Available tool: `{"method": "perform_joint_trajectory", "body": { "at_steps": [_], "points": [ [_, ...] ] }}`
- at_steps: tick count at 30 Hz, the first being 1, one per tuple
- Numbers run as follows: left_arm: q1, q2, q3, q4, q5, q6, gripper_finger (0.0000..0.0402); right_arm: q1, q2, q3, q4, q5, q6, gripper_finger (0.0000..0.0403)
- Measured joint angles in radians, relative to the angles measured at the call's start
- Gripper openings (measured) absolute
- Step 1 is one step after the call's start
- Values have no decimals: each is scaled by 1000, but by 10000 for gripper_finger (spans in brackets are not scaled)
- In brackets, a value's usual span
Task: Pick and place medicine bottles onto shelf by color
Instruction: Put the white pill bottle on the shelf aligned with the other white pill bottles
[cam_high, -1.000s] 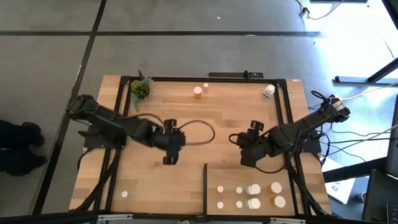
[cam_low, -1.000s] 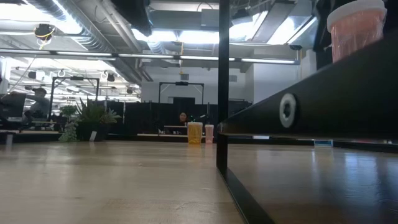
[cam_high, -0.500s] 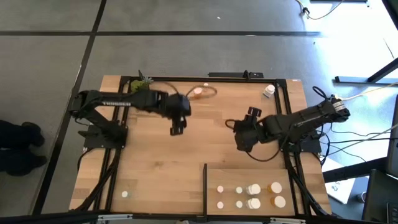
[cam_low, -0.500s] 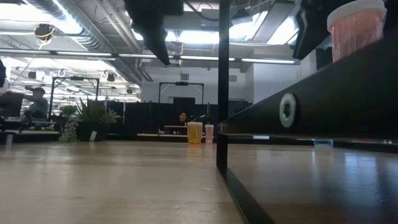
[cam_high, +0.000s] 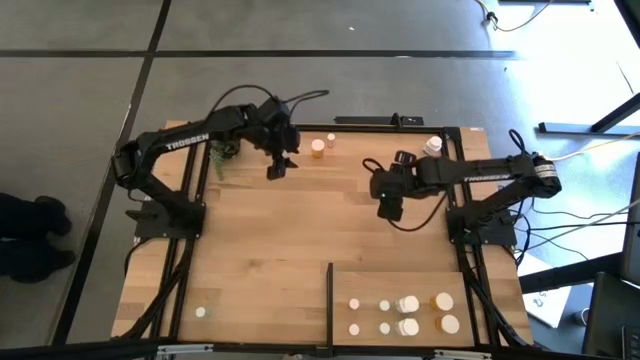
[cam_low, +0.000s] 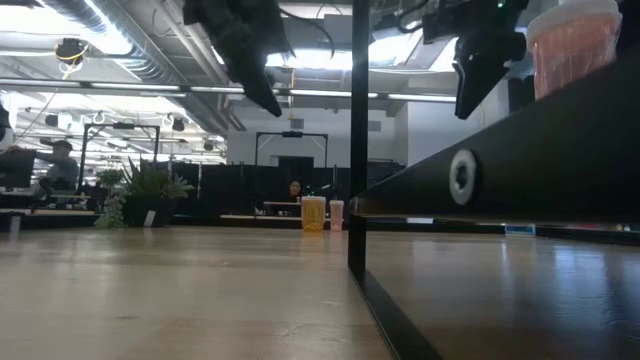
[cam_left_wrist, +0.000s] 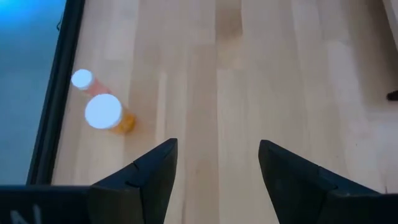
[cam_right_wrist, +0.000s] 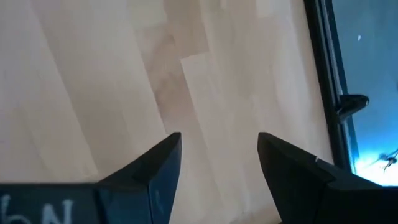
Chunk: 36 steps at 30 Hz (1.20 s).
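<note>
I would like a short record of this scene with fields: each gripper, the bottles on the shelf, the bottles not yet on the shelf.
left gripper: open, empty, above the table's far side, near the orange bottle
right gripper: open, empty, over bare wood right of centre
shelf: near right corner, holds eight bottles, white ones and two orange
bottles off the shelf: orange bottle and a small one beside it, white bottle at the far right, one small bottle near left
</note>
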Motion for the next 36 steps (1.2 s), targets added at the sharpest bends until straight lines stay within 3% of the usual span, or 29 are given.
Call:
{"method": "perform_joint_trajectory", "body": {
  "at_steps": [5, 13, 18, 24, 36],
  "points": [
    [7, 0, 0, 1, 30, -7, 219, -70, 0, -4, 7, -36, -64, 213],
    [-44, 0, 0, -8, 35, -46, 219, -258, -72, -5, -60, -48, 29, 213],
    [-69, 0, 0, -14, 35, -19, 219, -423, -131, -5, -53, -201, 30, 213],
    [-69, 0, 0, -18, 35, 32, 219, -561, -126, -4, -52, -165, 182, 213],
    [-25, 35, 1, 3, 47, 88, 219, -701, -53, -5, 29, -120, 111, 213]
  ]
}}
